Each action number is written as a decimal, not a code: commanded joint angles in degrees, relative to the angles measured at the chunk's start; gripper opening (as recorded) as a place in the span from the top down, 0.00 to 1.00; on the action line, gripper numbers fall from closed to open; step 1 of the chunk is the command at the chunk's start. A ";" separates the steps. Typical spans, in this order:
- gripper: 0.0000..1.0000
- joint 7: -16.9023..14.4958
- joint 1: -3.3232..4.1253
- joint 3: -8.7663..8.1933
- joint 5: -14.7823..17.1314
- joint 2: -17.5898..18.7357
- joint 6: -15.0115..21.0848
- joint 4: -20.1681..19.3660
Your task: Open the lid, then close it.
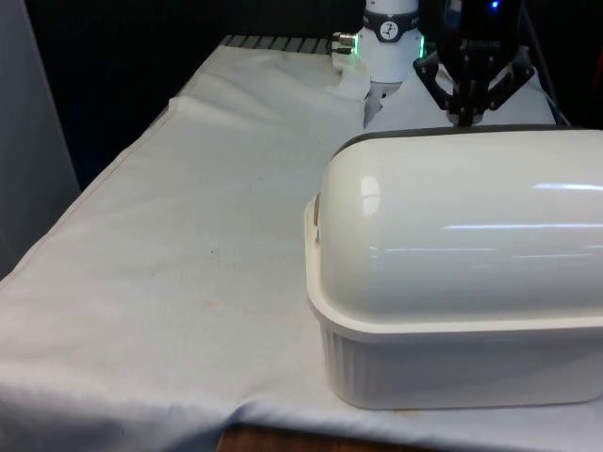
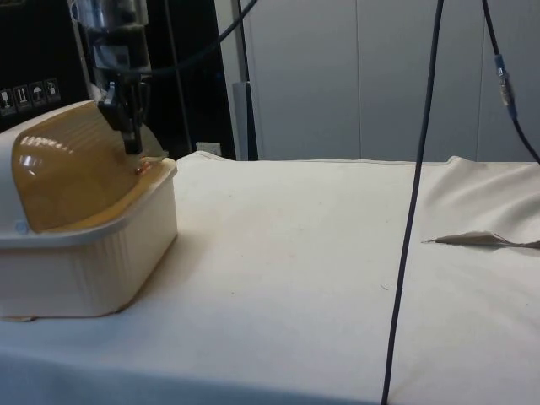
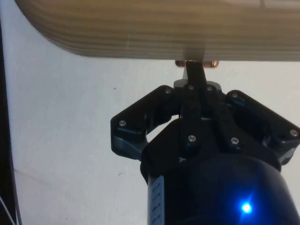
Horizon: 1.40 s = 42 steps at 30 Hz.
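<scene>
A cream bread box (image 1: pixel 452 377) is seen on the white cloth (image 1: pixel 188 282) at the front view's right, near the table's front edge. Its domed lid (image 1: pixel 471 226) is shown down over the ribbed base, amber-toned in the side view (image 2: pixel 76 169). The black gripper (image 1: pixel 464 118) is held just behind the lid's top in the front view and pointed down at the lid's lower edge in the side view (image 2: pixel 132 143). In the wrist view, the fingers (image 3: pixel 193 75) are pressed together, with their tips at a small copper-coloured handle (image 3: pixel 197 63) on the lid's rim. A dark cable (image 2: pixel 413 211) is hung across the side view.
</scene>
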 commanded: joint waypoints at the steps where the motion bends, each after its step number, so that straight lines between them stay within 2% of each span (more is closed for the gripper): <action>1: 1.00 0.23 0.06 0.11 0.17 -0.11 -0.06 -0.52; 9: 1.00 0.86 0.46 0.40 -0.11 -1.95 0.74 -4.35; 10: 1.00 0.46 0.23 0.46 0.00 -1.15 0.06 -3.15; 11: 1.00 0.92 0.46 0.46 -0.17 -2.29 0.80 -4.93; 15: 1.00 1.20 0.63 0.57 -0.23 -4.01 1.03 -7.62; 19: 1.00 1.32 0.63 0.74 -0.23 -5.39 1.09 -9.68; 20: 1.00 0.92 0.46 0.80 0.00 -4.87 0.34 -8.94; 21: 1.00 1.38 0.63 0.80 -0.23 -5.73 1.15 -10.20; 30: 1.00 1.55 0.63 1.26 -0.29 -9.11 1.20 -15.13; 31: 1.00 1.03 0.46 1.32 0.00 -8.65 0.40 -14.44; 33: 1.00 1.55 0.63 1.38 -0.29 -10.08 1.26 -16.44; 38: 1.00 1.60 0.63 1.55 -0.34 -11.40 1.66 -18.05; 40: 0.97 1.66 0.63 1.55 -0.34 -11.92 2.12 -18.74; 41: 0.93 1.15 0.46 1.60 0.00 -11.52 1.26 -18.11; 42: 0.93 1.66 0.57 1.60 -0.34 -12.03 2.23 -18.91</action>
